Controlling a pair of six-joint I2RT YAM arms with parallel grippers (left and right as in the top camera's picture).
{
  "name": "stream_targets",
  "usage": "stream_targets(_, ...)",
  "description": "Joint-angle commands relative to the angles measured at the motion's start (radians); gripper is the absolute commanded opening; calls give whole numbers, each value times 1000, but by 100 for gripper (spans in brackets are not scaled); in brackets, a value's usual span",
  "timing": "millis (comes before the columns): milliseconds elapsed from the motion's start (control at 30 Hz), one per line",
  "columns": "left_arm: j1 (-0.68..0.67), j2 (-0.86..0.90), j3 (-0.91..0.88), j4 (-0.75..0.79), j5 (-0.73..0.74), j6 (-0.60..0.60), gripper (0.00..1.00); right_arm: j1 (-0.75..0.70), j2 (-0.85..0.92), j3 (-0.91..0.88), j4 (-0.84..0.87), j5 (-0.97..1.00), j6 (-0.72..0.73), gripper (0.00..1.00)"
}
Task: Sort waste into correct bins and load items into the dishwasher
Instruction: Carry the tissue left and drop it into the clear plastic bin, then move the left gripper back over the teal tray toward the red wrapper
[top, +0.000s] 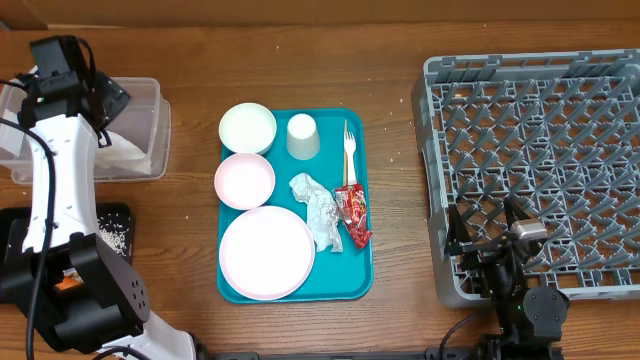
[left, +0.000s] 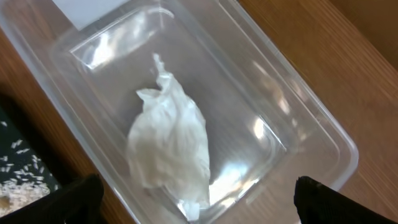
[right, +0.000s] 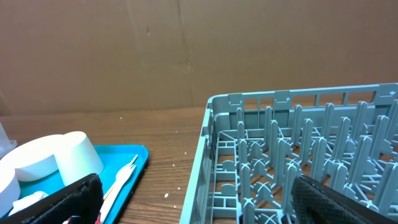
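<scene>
My left gripper (top: 103, 101) (left: 199, 202) hangs open over the clear tub (top: 150, 100) (left: 311, 118), where a crumpled white napkin (left: 171, 140) lies loose on the bottom. On the teal tray (top: 360, 275) lie two white bowls (top: 247, 128) (top: 244, 180), a cup (top: 303, 136) (right: 74, 158), a plate (top: 266, 252), a fork (top: 350, 155) (right: 121, 177), another napkin (top: 318, 210) and a red wrapper (top: 353, 215). My right gripper (top: 488, 222) (right: 199, 199) stands open and empty at the near left corner of the grey dish rack (top: 540, 130) (right: 298, 155).
A black tray (top: 112, 228) (left: 18, 168) with rice grains sits in front of the tub, partly under my left arm. Bare wooden table lies between the teal tray and the rack. A cardboard wall stands behind the table.
</scene>
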Motion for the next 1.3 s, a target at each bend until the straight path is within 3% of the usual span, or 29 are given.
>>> stream_targets(0, -29, -77, 14, -48, 212, 24, 100, -1, -8, -10, 5, 3, 3, 100)
stream_targets(100, -99, -152, 14, -97, 331, 30, 97, -1, -8, -10, 5, 3, 3, 100)
stream_targets(267, -317, -186, 11, -234, 366, 37, 96, -1, -8, -10, 5, 3, 3, 100)
stream_targets(433, -524, -110, -15, -361, 375, -47, 100, -1, -8, -10, 5, 3, 3, 100)
stream_targets(767, -802, 88, -24, -381, 373, -185, 96, -1, -8, -10, 5, 3, 3, 100)
stream_targets(1000, -845, 201, -24, -348, 371, -228, 92, -1, -8, -10, 5, 3, 3, 100)
stream_targets(1267, -785, 227, -25, -342, 325, -227, 85, -1, -8, -10, 5, 3, 3, 100)
